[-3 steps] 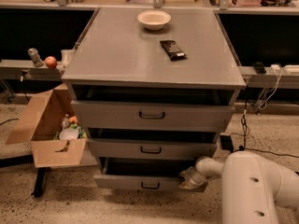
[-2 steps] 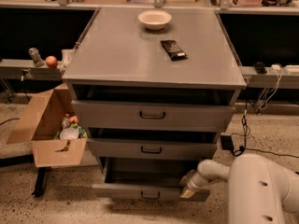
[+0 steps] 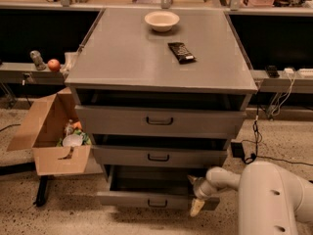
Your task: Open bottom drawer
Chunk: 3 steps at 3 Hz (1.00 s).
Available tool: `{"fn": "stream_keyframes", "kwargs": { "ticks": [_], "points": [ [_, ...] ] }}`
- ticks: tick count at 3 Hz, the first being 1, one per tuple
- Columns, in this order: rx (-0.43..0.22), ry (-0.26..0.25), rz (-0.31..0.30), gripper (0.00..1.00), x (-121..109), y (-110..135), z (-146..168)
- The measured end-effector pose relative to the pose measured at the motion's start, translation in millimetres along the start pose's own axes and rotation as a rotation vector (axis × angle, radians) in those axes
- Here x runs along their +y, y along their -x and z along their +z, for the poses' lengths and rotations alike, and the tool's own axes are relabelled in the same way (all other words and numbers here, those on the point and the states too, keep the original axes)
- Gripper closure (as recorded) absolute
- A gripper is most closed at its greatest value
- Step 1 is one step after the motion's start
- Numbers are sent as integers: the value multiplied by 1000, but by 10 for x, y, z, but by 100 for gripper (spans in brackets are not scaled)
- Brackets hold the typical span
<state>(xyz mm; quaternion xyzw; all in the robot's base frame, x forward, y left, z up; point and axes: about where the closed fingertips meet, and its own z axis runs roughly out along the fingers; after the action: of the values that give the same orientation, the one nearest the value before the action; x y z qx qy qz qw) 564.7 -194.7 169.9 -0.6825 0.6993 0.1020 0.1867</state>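
Three grey drawers sit stacked in the front of a grey desk (image 3: pixel 146 62), each with a small dark loop handle at the centre. The top drawer (image 3: pixel 160 121) has the tallest and widest front, and the middle drawer (image 3: pixel 159 156) is a size smaller. The bottom drawer (image 3: pixel 146 199), with the narrowest and shortest front, is lowest, just above the speckled floor. It stands open, its front well forward of the two above, and its dark inside shows behind the front panel. Its handle (image 3: pixel 157 203) is bare, with nothing on it.

The gripper (image 3: pixel 196 200) is at the right end of the bottom drawer's front, right of the handle and apart from it. A pale tip hangs down over the front panel near the right corner. The jaws are open, and they do not hold the panel. The white arm (image 3: pixel 274 199) reaches in from the lower right.

On the desk top lie a pale bowl (image 3: pixel 162 20) near the far edge and a dark flat packet (image 3: pixel 181 52) to its right and nearer. Left of the desk, an open cardboard box (image 3: pixel 49 136) stands on the floor with a few things inside. On a ledge above it rests a red apple (image 3: pixel 54 64).
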Motion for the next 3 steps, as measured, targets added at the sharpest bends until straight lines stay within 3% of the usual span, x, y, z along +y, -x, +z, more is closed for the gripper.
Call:
{"fn": "stream_keyframes", "kwargs": {
  "ticks": [1,2,3],
  "points": [
    [0,16,3,0,46,-21,39],
    [-8,78,11,0,329,-92,152],
    [-25,135,29,17,598,-156,281]
  ]
}}
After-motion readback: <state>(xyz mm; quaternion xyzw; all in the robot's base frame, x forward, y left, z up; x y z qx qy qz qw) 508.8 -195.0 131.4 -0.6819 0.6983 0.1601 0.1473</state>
